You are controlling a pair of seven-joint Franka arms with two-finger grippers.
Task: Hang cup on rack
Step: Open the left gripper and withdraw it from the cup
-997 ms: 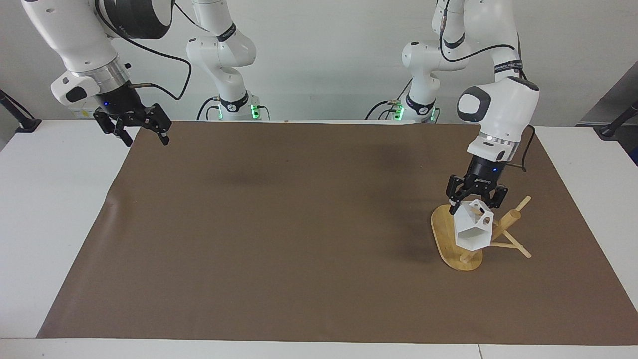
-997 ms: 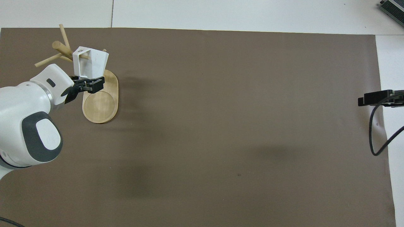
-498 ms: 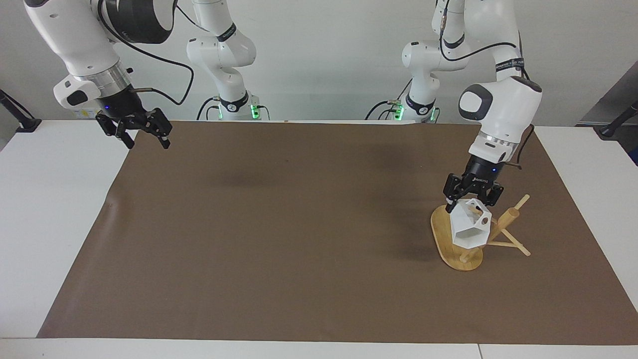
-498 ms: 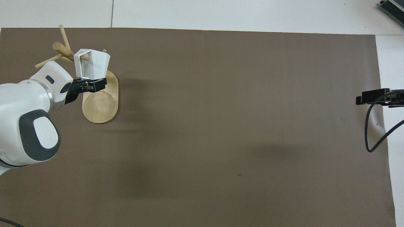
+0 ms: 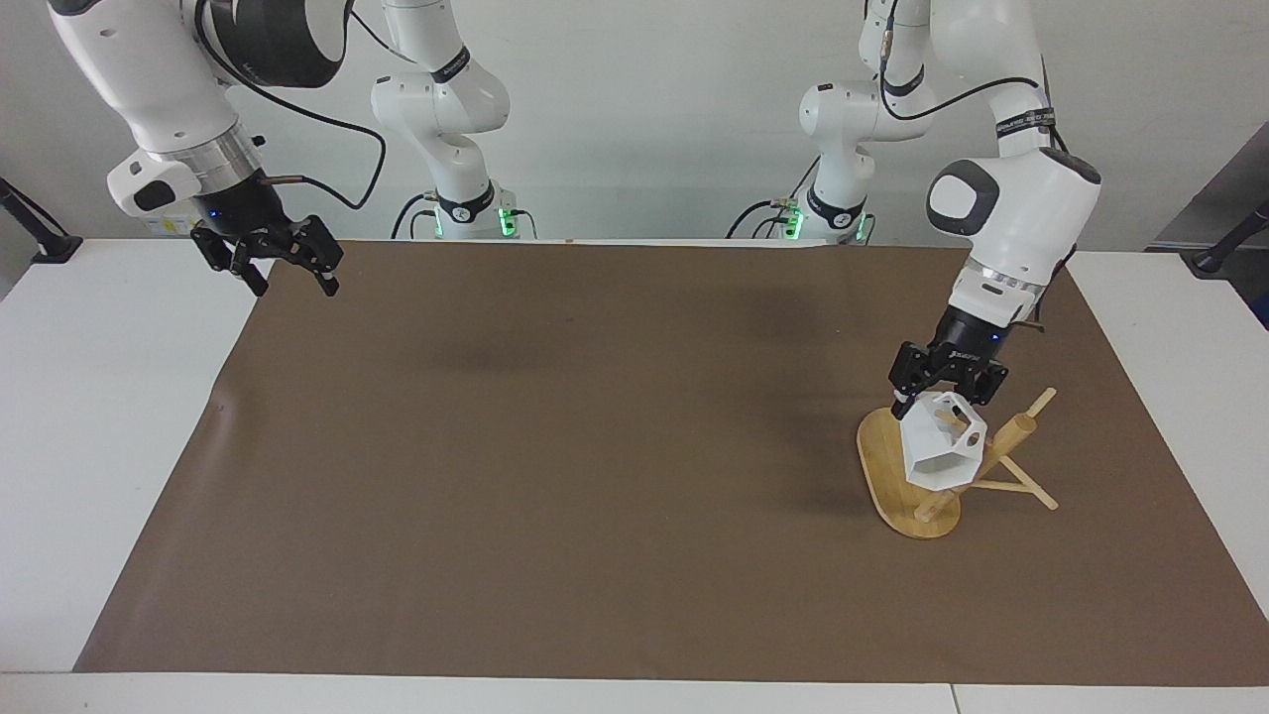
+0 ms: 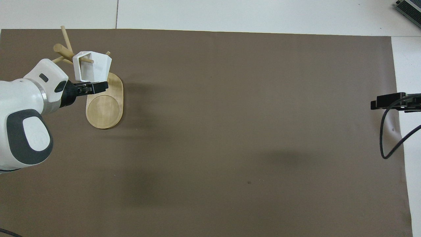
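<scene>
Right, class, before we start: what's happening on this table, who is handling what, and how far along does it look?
The left gripper is shut on the white cup, holding it tilted against the bamboo rack at the left arm's end of the table. A peg appears to pass through the cup's handle, but the gripper has not let go, so the hanging is not finished. The right gripper waits open in the air over the brown mat's corner at the right arm's end.
</scene>
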